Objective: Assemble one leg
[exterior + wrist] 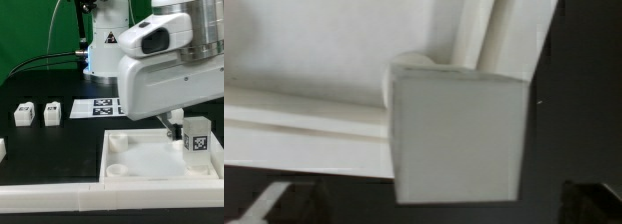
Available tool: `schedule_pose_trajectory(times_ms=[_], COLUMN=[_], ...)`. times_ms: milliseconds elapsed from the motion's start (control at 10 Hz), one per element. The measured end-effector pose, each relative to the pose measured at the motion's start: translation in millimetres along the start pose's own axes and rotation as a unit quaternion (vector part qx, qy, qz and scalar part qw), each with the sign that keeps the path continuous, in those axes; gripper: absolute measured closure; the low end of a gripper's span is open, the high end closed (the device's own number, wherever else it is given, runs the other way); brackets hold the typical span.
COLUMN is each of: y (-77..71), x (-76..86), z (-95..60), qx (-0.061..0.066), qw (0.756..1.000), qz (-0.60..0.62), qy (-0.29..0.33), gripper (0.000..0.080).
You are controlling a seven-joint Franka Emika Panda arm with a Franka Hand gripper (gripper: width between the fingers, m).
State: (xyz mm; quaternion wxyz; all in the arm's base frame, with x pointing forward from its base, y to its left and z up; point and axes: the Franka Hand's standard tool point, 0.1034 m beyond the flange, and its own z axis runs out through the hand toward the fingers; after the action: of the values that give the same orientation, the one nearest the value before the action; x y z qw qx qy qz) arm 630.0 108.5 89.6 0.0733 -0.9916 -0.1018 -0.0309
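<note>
A leg [197, 137], a small white block with a marker tag, stands upright at the near corner of the white tabletop [150, 160], on the exterior view's right. My gripper [183, 126] hangs right at it, and the big white hand leaves its top in view. In the wrist view the leg [459, 130] fills the middle, with the tabletop's rim [304, 95] behind it. The gripper [438, 208] straddles it. The dark fingers [590, 202] stand apart from the leg's sides with gaps on both sides, so the gripper is open. I cannot tell whether the leg sits in a socket.
Two more legs [24, 114] [52, 112] stand on the black table at the exterior view's left, and another white part [2, 148] shows at the left edge. The marker board [98, 106] lies behind the tabletop. A white rail [60, 190] runs along the front.
</note>
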Motion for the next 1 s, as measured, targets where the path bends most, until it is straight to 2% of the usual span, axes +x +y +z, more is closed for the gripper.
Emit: schedule_pose_trajectory(times_ms=[400,600,800,1000], y=[-1.5,10.3,11.0,11.3], x=[0.2,-12.5,-22.9,-23.3], z=[1.2,7.2,10.9,11.3], qx=[-0.001,-0.004,-0.006,-0.006], qw=[1.0,1.0,1.0,1.0], qz=[0.012,0.023,0.024,0.023], qy=[0.004,0.004,0.005,0.005], gripper=[0.015,0.015,0.015,0.015])
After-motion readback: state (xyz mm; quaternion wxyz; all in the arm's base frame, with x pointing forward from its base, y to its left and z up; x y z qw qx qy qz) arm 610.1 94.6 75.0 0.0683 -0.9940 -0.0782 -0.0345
